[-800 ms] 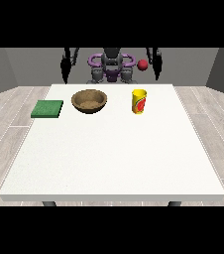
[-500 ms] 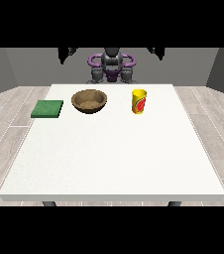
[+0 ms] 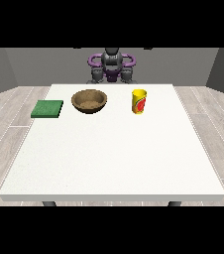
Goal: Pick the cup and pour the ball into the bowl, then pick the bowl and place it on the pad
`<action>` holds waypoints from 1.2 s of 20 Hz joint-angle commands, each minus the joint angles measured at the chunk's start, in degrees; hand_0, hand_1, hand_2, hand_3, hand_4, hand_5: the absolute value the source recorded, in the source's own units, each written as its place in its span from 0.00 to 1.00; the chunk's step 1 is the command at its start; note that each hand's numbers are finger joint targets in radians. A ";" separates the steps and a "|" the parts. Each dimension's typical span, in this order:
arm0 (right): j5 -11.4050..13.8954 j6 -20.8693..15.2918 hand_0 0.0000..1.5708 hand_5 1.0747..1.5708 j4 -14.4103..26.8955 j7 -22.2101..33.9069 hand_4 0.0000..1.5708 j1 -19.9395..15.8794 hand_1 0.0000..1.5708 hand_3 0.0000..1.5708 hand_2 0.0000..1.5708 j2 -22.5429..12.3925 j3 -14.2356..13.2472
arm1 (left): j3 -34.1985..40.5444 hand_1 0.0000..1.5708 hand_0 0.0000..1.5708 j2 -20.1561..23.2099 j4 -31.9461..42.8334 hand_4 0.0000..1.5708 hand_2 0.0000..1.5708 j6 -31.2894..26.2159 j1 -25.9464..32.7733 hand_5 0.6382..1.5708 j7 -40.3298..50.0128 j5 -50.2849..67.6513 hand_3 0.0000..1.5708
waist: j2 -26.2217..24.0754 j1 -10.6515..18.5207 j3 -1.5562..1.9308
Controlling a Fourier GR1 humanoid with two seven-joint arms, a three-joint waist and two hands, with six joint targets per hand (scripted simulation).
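Front view, taken from across a large white table, with the robot small at the far edge. No fingers can be made out: the two arm ends are raised almost entirely out of view at the top edge of the picture, so I cannot tell whether the hands are spread or curled, and neither touches anything. Purple loops curve out from the grey torso. In front of the robot three things stand in a row near the far edge. A yellow cup with a red mark stands upright towards the view's right; the ball is not visible, so it is presumably inside the cup, though this cannot be confirmed. A brown wooden bowl sits just left of centre, well apart from the cup. A flat green pad lies further left, near the bowl but not touching it. Judging from this layout, nothing is done yet. The likely risks lie ahead: a reach that clips the cup's rim could tip it and spill the ball onto the table, and a pour begun beside the bowl could send the ball rolling off.
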 commanded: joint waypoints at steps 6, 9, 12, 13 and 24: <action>0.79 -0.25 0.00 0.94 -3.81 -5.77 0.46 -5.28 0.00 0.00 0.00 1.50 0.80 | 0.30 0.00 0.00 -0.85 2.89 0.39 0.00 4.68 -12.29 0.98 -6.60 -6.68 0.00 | 16.53 -2.50 0.01; -4.11 3.15 0.00 0.96 -1.50 -9.55 0.46 -9.52 0.00 0.14 0.00 -2.32 -5.85 | 1.09 0.00 0.00 -0.68 6.32 0.37 0.00 1.65 -9.98 0.96 -17.87 -5.59 0.00 | 23.60 -2.36 -0.01; 0.18 1.32 0.00 0.95 0.53 -15.15 0.45 -10.44 0.00 0.00 0.00 1.18 -1.78 | 3.36 0.00 0.00 0.29 11.02 0.36 0.00 1.75 -13.58 0.95 -23.20 -6.09 0.00 | 28.70 -2.22 -0.02; -2.15 3.81 0.00 0.94 1.66 -17.38 0.43 -8.51 0.00 0.00 0.00 -0.56 -4.35 | 2.27 0.00 0.00 0.38 11.46 0.36 0.00 -0.60 -8.26 0.93 -28.04 -5.78 0.00 | 28.23 -1.32 -0.02; -6.14 9.30 0.00 0.98 7.30 -23.78 0.42 -10.54 0.00 0.00 0.00 -3.57 -8.66 | 10.61 0.00 0.00 5.32 35.89 0.00 0.00 -5.08 -16.71 0.87 -43.79 -3.54 0.00 | 33.99 -4.84 -0.02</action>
